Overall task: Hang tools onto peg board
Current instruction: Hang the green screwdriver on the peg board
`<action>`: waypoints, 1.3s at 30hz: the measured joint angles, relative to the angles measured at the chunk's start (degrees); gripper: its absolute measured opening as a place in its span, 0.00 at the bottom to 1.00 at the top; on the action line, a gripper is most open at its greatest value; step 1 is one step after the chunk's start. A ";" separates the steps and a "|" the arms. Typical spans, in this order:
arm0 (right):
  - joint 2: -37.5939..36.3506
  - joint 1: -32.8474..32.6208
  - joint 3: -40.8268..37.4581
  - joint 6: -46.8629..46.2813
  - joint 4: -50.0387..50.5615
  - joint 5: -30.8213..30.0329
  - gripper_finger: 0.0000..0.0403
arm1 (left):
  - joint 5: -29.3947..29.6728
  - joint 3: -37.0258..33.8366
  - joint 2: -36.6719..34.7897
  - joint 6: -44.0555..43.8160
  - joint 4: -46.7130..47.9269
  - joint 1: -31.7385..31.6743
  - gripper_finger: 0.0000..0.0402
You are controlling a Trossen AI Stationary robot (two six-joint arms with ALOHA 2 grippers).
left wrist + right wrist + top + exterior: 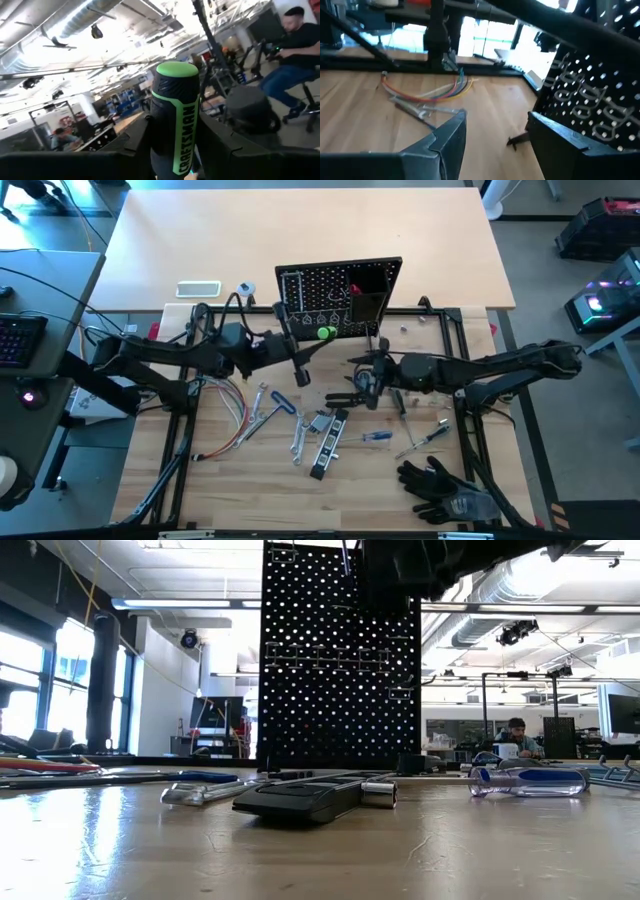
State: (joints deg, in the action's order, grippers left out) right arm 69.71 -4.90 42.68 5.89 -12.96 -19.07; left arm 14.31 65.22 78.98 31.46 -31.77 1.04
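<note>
The black peg board (340,295) stands upright at the table's far middle, also in the low view (340,660) and the right wrist view (592,100). My left gripper (312,340) is raised just in front of it, shut on a green-and-black handled driver (175,115), whose green butt end (325,333) shows from above. My right gripper (356,385) hovers open to the right, near the board's front, with nothing between its fingers (450,135). Wrenches (300,430), a black-silver bar (328,445) and a blue driver (375,436) lie flat on the table. My left gripper has the driver's handle (172,150) between its two fingers (220,142), one on each side. The butt end (175,70) sticks out beyond the fingertips, tilted upward. The driver is lifted clear of the table. Its shaft is hidden behind the gripper.
Coloured wires (230,420) lie at the left, also in the right wrist view (430,90). Black gloves (440,485) lie at the near right. More drivers (425,440) lie right of centre. The bar (310,798) and blue driver (530,780) lie low before the board.
</note>
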 joint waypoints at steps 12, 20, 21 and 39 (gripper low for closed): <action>0.00 -4.08 0.00 -2.95 6.45 -4.90 0.51 | 3.15 0.19 5.20 -1.75 2.96 -3.93 0.28; 0.00 -6.79 0.00 -4.22 8.84 -7.93 0.51 | 4.68 0.23 8.63 0.14 -0.53 -5.96 0.28; 0.00 -6.97 0.00 -4.22 9.07 -8.12 0.51 | 4.68 0.23 8.61 0.14 -0.89 -6.10 0.28; 0.00 -7.28 0.00 -4.41 9.49 -8.92 0.51 | 4.24 0.25 9.13 0.16 -0.89 -7.75 0.28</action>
State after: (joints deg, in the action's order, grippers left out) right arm 69.71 -12.19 42.68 1.48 -3.46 -27.99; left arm 18.55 65.47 88.11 31.62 -32.66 -6.71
